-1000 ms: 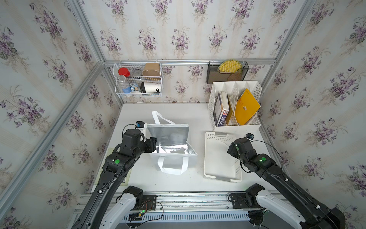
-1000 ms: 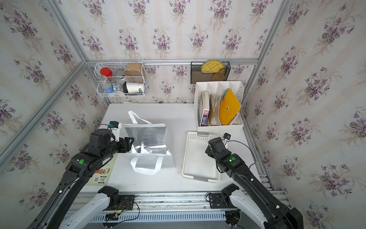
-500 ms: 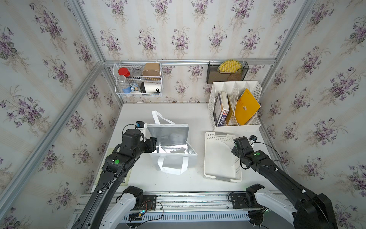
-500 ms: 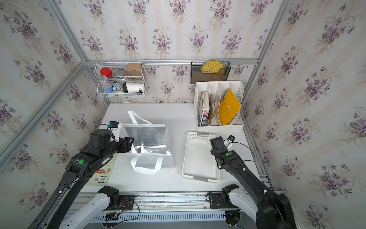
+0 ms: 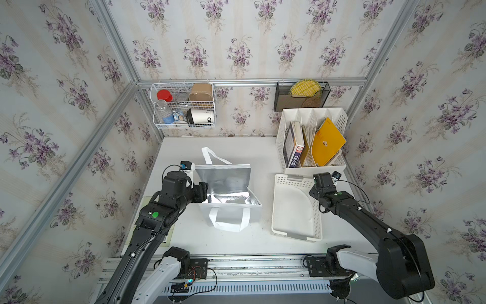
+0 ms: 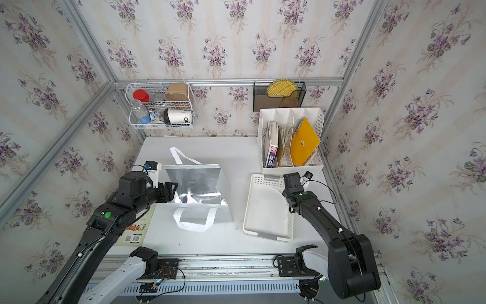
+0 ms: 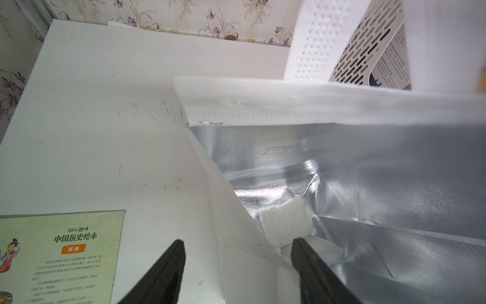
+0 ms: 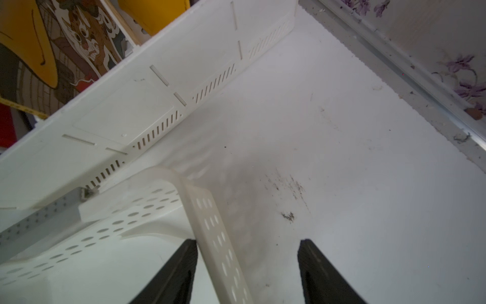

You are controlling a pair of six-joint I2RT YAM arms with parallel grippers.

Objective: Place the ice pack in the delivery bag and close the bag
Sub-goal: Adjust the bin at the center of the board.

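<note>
A: Nearest first. Left gripper?
B: Jaws spread. They straddle the side wall of the tall white delivery bag with silver foil lining, one finger outside and one inside. Nothing is pinched. A pale green printed booklet lies flat on the white table beside the outer finger.

A: Ice pack?
B: The small whitish translucent ice pack lies on the foil floor inside the bag, just beside the inner finger.

A: Right gripper?
B: Jaws apart, holding nothing. The side wall of the low white perforated plastic tray runs between the fingers, close against one. In both top views the tray sits on the bag's right, apart from it.

A: Farther back?
B: A white slotted file organiser holds books and a yellow folder. On the wall hang a white wire basket and a black mesh holder.
</note>
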